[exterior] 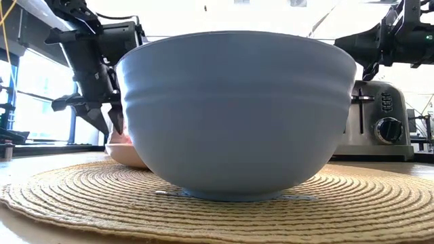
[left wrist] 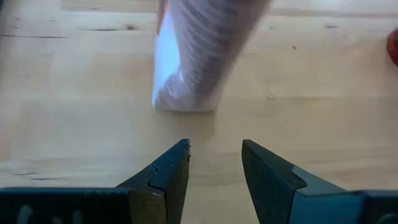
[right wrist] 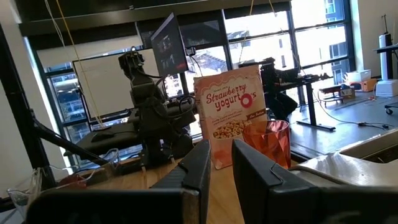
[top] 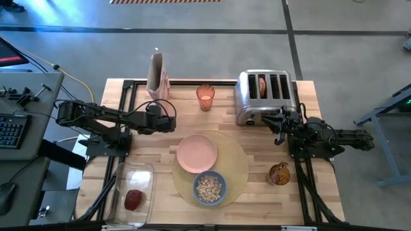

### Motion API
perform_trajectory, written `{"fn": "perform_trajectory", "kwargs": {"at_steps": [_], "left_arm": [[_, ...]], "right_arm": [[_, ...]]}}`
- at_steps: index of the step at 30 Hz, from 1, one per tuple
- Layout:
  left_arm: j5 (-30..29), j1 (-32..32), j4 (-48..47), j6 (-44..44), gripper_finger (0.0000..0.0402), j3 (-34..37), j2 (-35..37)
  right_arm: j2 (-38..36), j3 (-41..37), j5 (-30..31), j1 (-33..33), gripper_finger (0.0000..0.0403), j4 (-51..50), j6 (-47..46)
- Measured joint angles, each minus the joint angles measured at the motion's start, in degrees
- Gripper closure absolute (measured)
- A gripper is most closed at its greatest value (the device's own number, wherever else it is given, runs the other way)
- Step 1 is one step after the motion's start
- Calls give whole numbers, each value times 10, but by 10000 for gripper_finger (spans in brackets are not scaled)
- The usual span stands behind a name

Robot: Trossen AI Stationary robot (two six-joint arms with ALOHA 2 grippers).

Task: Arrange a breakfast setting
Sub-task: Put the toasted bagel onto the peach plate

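The round tan placemat (top: 241,168) is lying at the middle of the bench (top: 308,109), carrying the pink plate (top: 196,153) and, touching its near edge, the blue bowl (top: 209,187) with cereal (top: 209,187) filling it. The amber glass (top: 205,97) is standing well back, beside the cereal box (top: 157,77). A bagel half (top: 262,85) is sitting in a slot of the chrome toaster (top: 264,96), and the red apple (top: 133,199) is resting in the clear container (top: 131,195) at the front left corner. No spoon is showing.

The left gripper (top: 171,117) is hovering just in front of the cereal box, fingers (left wrist: 171,168) apart and holding nothing; the plate is lying near it, the glass farther off. The right gripper (top: 278,127) is hanging at the toaster's front edge, fingers (right wrist: 196,163) slightly apart and empty, with the bagel half just beyond them.

The risk, as I judge it, is sitting on the left: the tall box is standing narrow and light, so a sideways nudge from the open fingers could be tipping it toward the glass. On the right, fingers dropping off-centre could be jamming against the slot wall rather than closing on the bagel.
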State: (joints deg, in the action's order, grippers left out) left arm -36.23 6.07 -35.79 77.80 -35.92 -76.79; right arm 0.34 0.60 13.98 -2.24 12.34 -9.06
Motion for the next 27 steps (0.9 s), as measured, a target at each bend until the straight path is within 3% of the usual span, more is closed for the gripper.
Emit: {"fn": "perform_trajectory", "kwargs": {"at_steps": [10, 18, 27], "left_arm": [[31, -46, -4, 0, 263, -1, 39], [53, -108, 16, -13, 263, -1, 92], [43, -161, 209, -145, 263, -1, 131]], "right_arm": [[0, 0, 0, 0, 350, 0, -6], [0, 0, 0, 0, 350, 0, -116], [0, 0, 15, 0, 350, 0, -139]]}}
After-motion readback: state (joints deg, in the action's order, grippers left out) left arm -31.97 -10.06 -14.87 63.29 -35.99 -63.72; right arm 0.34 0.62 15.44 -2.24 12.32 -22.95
